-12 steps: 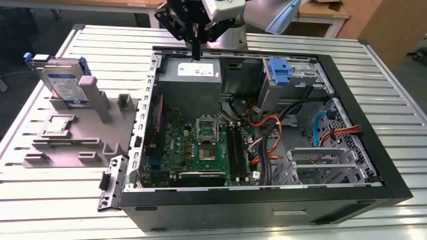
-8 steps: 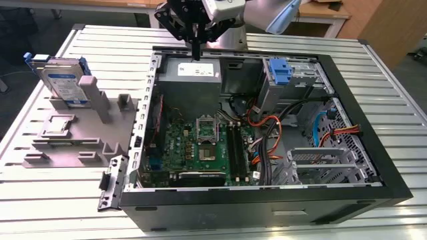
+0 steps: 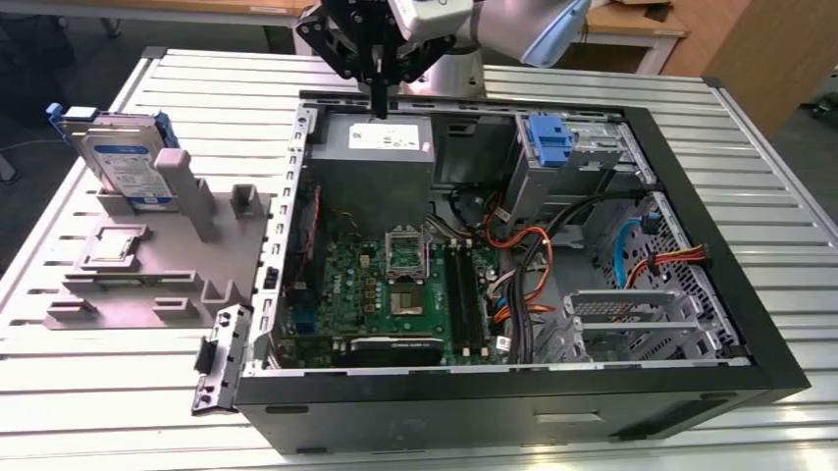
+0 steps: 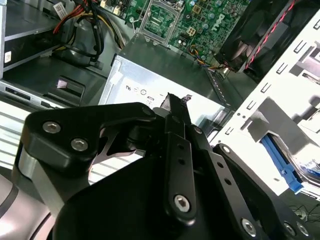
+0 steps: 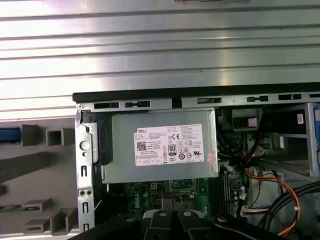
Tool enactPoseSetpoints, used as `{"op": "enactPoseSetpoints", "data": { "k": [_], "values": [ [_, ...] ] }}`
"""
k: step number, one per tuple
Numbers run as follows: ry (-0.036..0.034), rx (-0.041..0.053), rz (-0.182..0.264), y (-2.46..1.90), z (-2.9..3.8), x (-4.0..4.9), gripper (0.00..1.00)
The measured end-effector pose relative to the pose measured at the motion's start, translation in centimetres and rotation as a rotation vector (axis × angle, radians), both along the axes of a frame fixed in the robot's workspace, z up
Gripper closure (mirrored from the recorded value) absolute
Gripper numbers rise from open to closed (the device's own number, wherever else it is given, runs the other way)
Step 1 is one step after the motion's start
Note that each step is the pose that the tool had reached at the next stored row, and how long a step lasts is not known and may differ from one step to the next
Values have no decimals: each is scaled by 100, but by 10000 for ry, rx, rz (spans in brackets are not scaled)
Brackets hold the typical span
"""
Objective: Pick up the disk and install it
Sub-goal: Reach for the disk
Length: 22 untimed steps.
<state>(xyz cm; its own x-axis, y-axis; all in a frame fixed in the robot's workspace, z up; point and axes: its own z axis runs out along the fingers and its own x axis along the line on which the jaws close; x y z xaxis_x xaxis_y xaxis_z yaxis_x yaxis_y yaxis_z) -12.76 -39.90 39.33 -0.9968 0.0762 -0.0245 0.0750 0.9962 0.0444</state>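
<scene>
While disk [image 3: 125, 162] stands in grey holder [image 3: 151, 285], gripper [image 3: 380, 110] above open case [image 3: 524, 392]

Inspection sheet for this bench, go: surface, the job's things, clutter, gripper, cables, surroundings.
Surface: ribbed metal table, carrying an open computer case and a grey holder.
Job's things: disk standing upright in the holder, untouched.
Clutter: small square chip on the holder.
Gripper: gripper shut, empty, over the power supply, apart from the disk.
Cables: orange and black cables loose inside the case.
Surroundings: wooden furniture beyond the table.
</scene>
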Motion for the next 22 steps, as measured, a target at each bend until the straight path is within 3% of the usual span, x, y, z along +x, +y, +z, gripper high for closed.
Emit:
{"op": "enactPoseSetpoints", "data": {
  "k": [13,16,22],
  "values": [
    [0,0,0,0,-4,-121,90],
    [0,1,1,4,-5,-185,90],
    [0,9,0,63,-7,-277,90]
  ]
}}
